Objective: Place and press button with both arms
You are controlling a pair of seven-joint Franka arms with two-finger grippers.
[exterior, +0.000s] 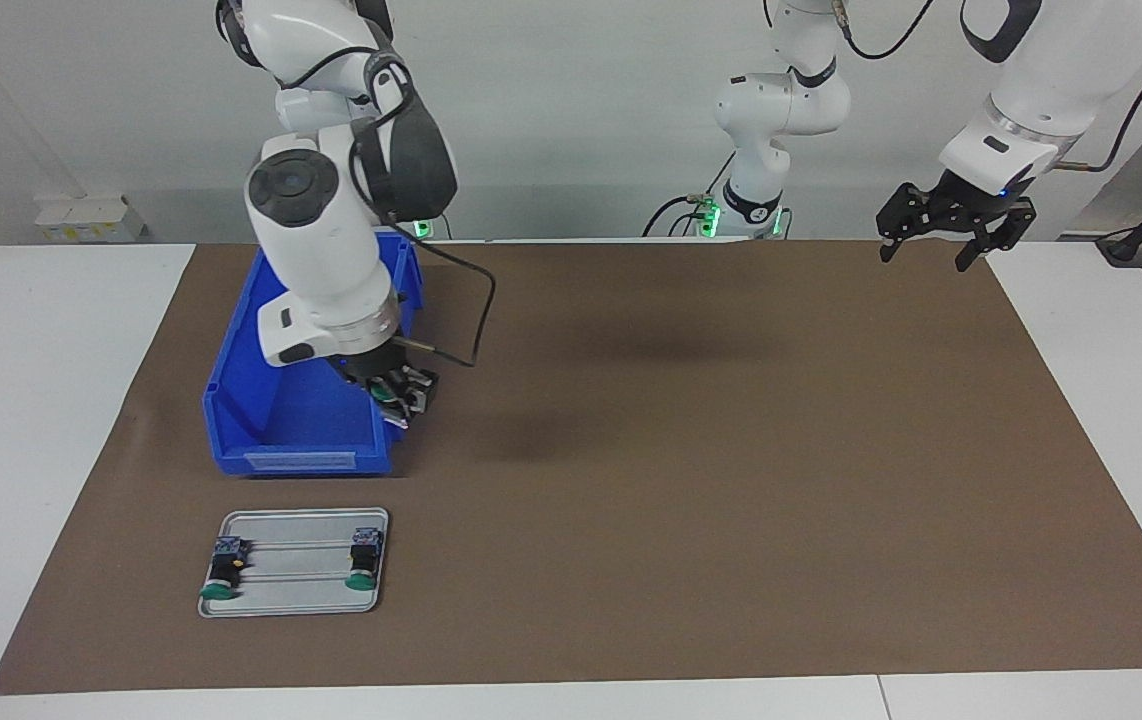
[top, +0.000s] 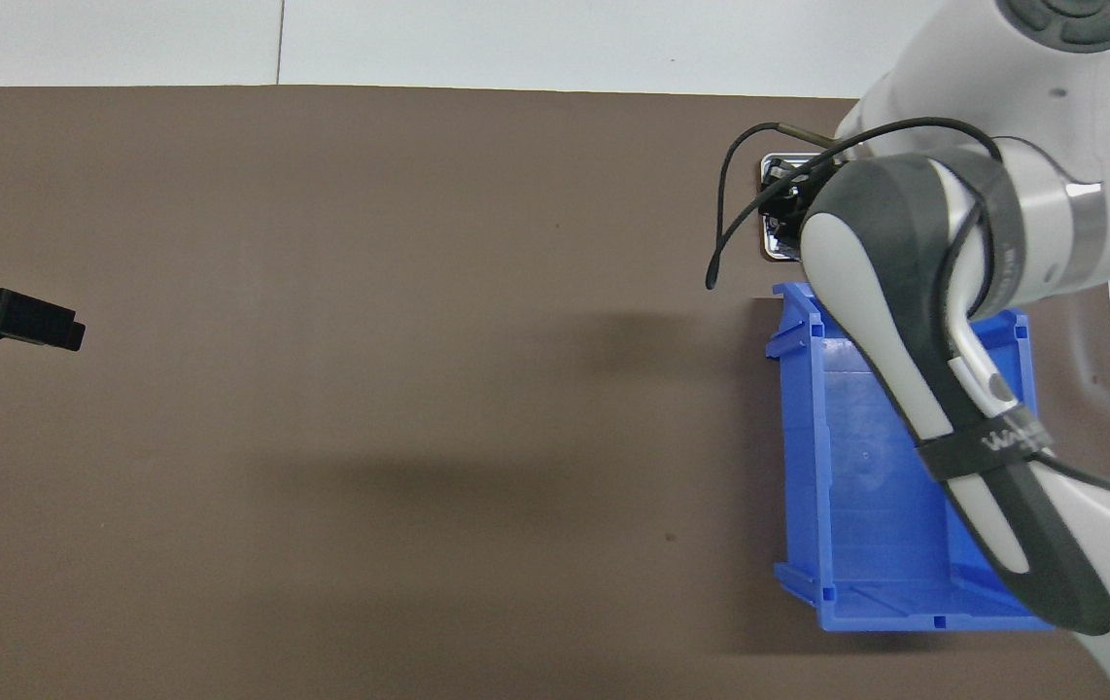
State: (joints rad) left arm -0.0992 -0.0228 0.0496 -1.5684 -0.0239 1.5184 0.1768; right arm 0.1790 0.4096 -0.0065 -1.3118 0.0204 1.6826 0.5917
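**Right arm carrying third button to bin**

Right gripper [exterior: 401,395], left of frame centre in the facing view, is clamped on a button [exterior: 389,396] with green showing between the fingertips, over the open front corner of the blue bin [exterior: 276,415]. The button's axis can't be read. Judgement: release it into the bin. The tray's two buttons [exterior: 223,573] [exterior: 364,562] lie flat, long axes parallel, green caps toward the bottom of the frame. Left gripper [exterior: 953,225], upper right, waits wide open and empty.
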